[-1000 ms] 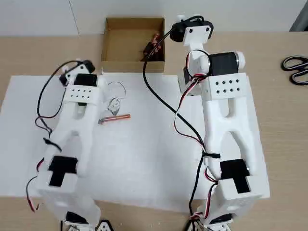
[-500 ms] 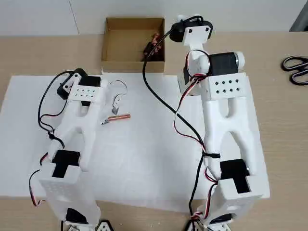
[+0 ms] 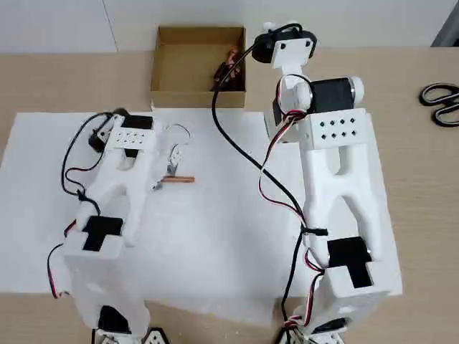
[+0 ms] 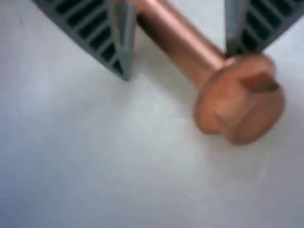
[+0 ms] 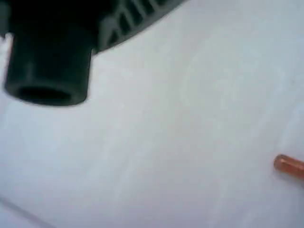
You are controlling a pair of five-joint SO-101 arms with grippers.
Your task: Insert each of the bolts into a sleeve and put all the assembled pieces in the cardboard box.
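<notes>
Left gripper [image 3: 171, 170] is down on the white sheet [image 3: 215, 236], and its fingers [image 4: 111, 40] stand narrowly apart with the bolt [image 4: 240, 104] lying between them. They straddle it and do not clamp it. The copper shaft runs slantwise through the gap, close against one finger, and the slotted head sticks out just past the other fingertip. The bolt rests flat on the sheet and throws a shadow beneath itself. From the high view the bolt [image 3: 179, 179] pokes out sideways from under the fingertips, toward the other arm.

Over to the right gripper [image 5: 90, 28]. It has a black sleeve [image 5: 47, 66] in its hold, pressed against the ribbed finger [image 5: 133, 14], with the open end showing and the sheet below it. A copper tip [image 5: 289, 166] lies on the sheet, well apart from that sleeve.

The box [image 3: 163, 68] sits ahead of the left gripper, off the sheet, past the left arm's reach as it stands. The right arm's wrist hangs just beside the box's near corner. Inside, a few pieces [image 3: 229, 68], copper and dark, are tucked into the corner nearest the right arm. Scissors [image 3: 441, 100] lie on the table [image 3: 409, 179], well out beyond the right arm's outer side.
</notes>
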